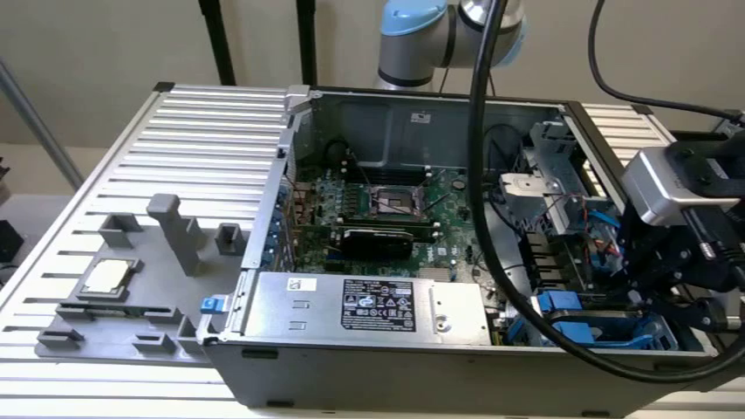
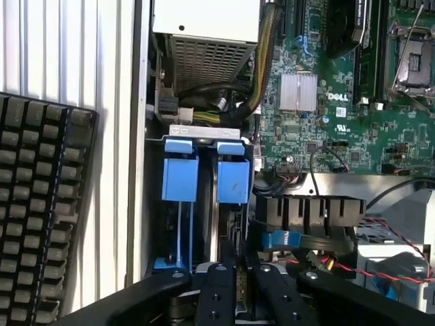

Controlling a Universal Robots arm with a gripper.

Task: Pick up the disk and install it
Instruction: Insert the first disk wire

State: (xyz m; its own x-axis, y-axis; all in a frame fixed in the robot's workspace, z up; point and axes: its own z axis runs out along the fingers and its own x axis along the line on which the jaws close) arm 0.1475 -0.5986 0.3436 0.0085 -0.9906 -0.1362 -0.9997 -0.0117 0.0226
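The disk [image 2: 231,204] stands on edge in the blue drive cage [image 2: 178,231] at the case's corner, with the blue tab of its carrier bracket facing the wrist camera. A second blue tab [image 2: 180,170] sits in the slot beside it. My gripper [image 2: 239,288] straddles the disk's thin metal edge, its two black fingers [image 2: 216,295] pressed close on either side. In the exterior view, my gripper [image 1: 634,305] hangs over the blue cage [image 1: 599,332] at the lower right of the open computer case [image 1: 385,367].
The power supply [image 1: 361,305] lies next to the cage, with the motherboard [image 1: 385,201] behind it. Black ribbed parts and red wires [image 2: 312,217] crowd the other side of the disk. A keyboard [image 2: 41,217] lies outside the case. A grey fixture holding a small silver chip [image 1: 105,278] sits at the exterior view's left.
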